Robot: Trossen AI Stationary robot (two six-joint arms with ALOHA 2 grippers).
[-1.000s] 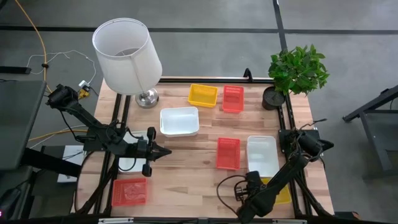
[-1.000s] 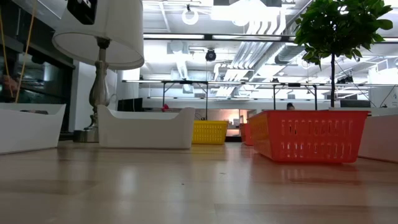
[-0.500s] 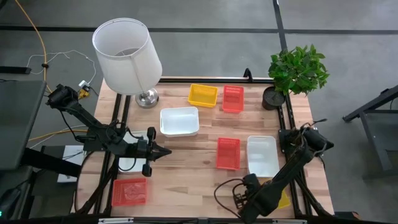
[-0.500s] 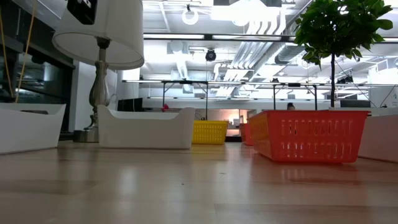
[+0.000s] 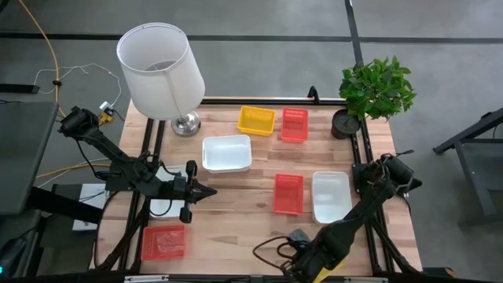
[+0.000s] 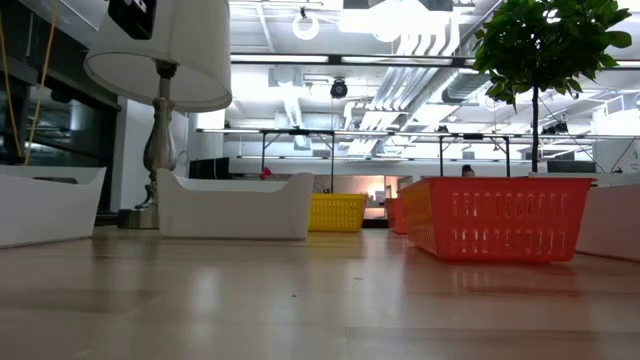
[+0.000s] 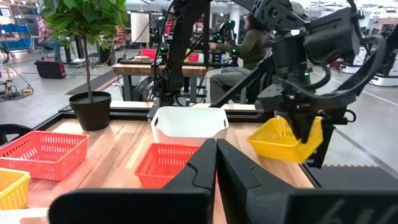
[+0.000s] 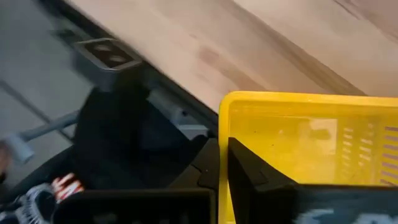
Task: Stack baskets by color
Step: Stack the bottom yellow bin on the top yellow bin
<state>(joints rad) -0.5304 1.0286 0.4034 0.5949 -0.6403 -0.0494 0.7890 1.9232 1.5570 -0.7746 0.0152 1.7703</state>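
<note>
My right gripper (image 5: pixel 302 263) hangs at the table's near edge, shut on a yellow mesh basket (image 7: pixel 285 140) that is lifted clear. My left gripper (image 5: pixel 211 190) waits shut and level over the table's left half, touching nothing. On the table rest a yellow basket (image 5: pixel 256 119) and a red basket (image 5: pixel 294 124) at the far side, a white basket (image 5: pixel 227 152) in the middle, a red basket (image 5: pixel 288 193) beside a white basket (image 5: pixel 332 196), a red basket (image 5: pixel 163 241) at the near left, and a white basket (image 5: pixel 163 207) under my left arm. My right gripper pinches one wall of the yellow basket at its rim (image 8: pixel 225 118), one finger (image 8: pixel 255 177) inside the basket and the other finger (image 8: pixel 204 169) outside. The fingers come steeply from above. The basket hangs tilted below them, clear of the table (image 7: pixel 134 149).
A white lampshade on a metal foot (image 5: pixel 161 71) stands at the far left corner and a plant in a black pot (image 5: pixel 376 90) at the far right. Bare wood lies in the near middle. A person (image 7: pixel 249 43) sits at another table beyond.
My right gripper has risen and gone toward the table's left edge along the near edge, tipping and rolling as it went. The yellow basket has come up off the near right corner with it and now hangs clear.
</note>
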